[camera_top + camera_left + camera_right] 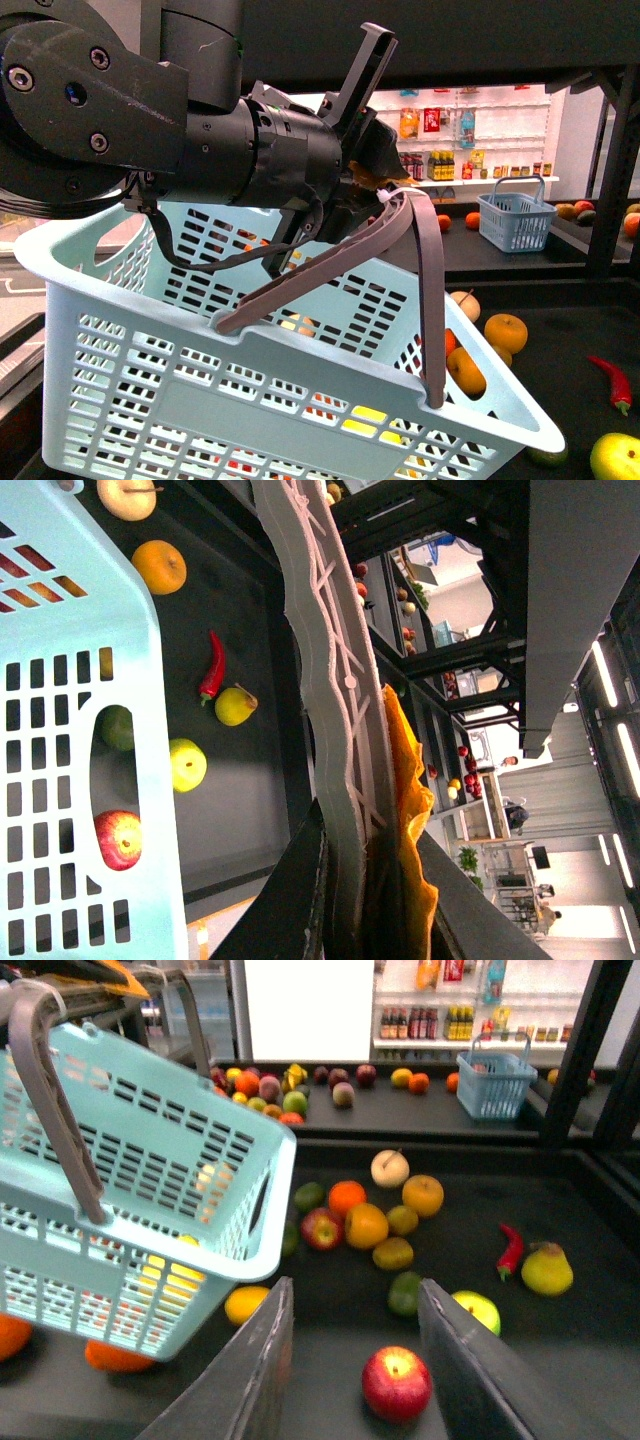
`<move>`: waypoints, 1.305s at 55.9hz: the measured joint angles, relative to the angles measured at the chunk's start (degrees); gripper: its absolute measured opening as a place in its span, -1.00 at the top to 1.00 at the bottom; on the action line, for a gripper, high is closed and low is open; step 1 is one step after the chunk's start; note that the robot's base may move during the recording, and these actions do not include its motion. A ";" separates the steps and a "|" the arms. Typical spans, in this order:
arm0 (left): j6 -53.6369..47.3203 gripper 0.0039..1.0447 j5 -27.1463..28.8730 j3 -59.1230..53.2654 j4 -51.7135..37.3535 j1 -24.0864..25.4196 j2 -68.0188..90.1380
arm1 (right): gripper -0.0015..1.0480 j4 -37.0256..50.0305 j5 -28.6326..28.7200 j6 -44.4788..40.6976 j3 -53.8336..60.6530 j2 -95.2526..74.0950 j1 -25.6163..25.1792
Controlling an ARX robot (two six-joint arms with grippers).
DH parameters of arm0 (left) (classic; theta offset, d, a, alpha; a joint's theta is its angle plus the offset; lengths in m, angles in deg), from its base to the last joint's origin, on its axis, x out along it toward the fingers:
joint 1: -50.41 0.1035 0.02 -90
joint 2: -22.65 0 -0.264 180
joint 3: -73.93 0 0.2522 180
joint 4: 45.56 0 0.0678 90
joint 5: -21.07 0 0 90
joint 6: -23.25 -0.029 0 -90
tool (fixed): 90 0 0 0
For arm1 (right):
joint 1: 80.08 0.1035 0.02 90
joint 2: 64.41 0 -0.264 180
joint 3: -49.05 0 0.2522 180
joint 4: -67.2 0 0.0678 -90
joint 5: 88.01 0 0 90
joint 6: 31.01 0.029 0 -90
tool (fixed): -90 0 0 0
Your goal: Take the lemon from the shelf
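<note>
Right gripper (357, 1292), jaws apart, should swing toward lemon (247, 1303) beside basket (150, 1120); left gripper (365, 832) clamps handle (330, 262)

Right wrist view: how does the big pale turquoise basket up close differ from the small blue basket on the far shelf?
The pale turquoise slotted plastic basket hangs tilted from its grey-brown handle in the left tool; the small blue plastic basket stands upright on the far black shelf. The turquoise one is paler, with a handle of another colour; the blue one's handle matches its body. Both have slotted walls and raised handles.
</note>
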 joint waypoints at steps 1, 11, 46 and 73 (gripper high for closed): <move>-0.02 0.75 -0.07 0.00 0.00 0.00 0.00 | 0.42 0.00 0.94 -0.02 0.00 0.37 -0.92; -0.07 0.75 -0.07 0.00 0.00 0.00 0.00 | 0.94 -1.16 11.13 -0.13 0.00 1.90 -11.76; 0.00 0.75 -0.22 0.00 0.00 0.02 0.00 | -0.86 27.82 22.12 5.27 -26.97 -62.05 -26.73; -0.02 0.75 -0.24 0.00 0.00 0.00 0.00 | -0.86 19.69 35.60 -5.09 -63.56 -114.60 -26.58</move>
